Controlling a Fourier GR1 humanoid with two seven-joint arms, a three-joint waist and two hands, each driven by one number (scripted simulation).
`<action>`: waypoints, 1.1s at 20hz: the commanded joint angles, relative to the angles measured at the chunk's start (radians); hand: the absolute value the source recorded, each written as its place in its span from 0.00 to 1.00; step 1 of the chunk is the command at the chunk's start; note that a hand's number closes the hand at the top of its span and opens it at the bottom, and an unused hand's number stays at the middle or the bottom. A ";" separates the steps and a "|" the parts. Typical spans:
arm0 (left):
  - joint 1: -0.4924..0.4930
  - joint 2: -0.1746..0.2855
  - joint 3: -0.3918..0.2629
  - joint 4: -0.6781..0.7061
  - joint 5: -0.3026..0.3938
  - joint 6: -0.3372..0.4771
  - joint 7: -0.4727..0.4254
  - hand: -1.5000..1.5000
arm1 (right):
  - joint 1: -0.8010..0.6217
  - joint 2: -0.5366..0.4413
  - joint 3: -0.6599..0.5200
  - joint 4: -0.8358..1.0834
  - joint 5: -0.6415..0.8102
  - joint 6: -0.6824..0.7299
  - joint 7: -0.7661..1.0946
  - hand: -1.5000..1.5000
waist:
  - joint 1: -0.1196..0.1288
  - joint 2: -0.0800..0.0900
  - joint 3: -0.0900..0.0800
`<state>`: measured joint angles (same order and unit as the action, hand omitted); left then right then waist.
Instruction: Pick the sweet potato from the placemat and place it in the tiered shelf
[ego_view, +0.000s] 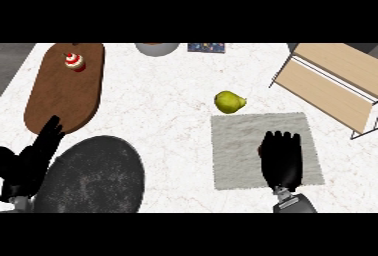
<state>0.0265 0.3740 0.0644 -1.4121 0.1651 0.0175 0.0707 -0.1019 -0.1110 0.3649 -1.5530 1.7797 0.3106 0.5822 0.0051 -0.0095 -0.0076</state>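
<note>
Step in hand: the reach and grasp, judging by the right hand (280, 159) lying over the placemat (236, 150), with nothing lifted yet
Sweet potato (260, 149): almost wholly hidden under that hand; only an orange-brown sliver shows at the palm's 9 o'clock edge, on the mat
Right fingers: stretched toward 12 o'clock, fairly straight, not seen closed round anything
Left hand (35, 156): resting at the view's 8 o'clock edge, fingers up and relaxed, beside the dark round plate (88, 175)
Tiered shelf (332, 80): at 2 o'clock from the mat, close by
Yellow-green fruit (229, 102): just off the mat's 12 o'clock edge, not the target
Next move calls for: curling the fingers round the sweet potato, lifting, then carrying toward 2 o'clock, clear of the shelf's frame
</note>
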 joint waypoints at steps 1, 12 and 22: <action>0.054 0.004 0.018 -0.067 0.008 -0.032 0.029 0.50 | 0.030 -0.054 0.011 -0.015 0.024 0.007 -0.036 1.00 | -0.002 0.008 0.008; 0.025 -0.016 0.046 0.019 -0.023 -0.048 -0.034 0.50 | -0.103 0.027 -0.088 0.010 -0.069 -0.052 -0.056 1.00 | 0.003 0.010 0.008; -0.019 -0.042 0.031 -0.013 -0.028 -0.023 0.045 0.50 | -0.349 0.110 -0.320 -0.080 -0.499 0.076 0.129 1.00 | -0.003 0.008 0.008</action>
<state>0.0134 0.3563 0.1068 -1.4268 0.1510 -0.0220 0.1023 -0.3639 -0.0143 0.0878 -1.5731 1.3624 0.3244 0.6523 0.0100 0.0009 0.0005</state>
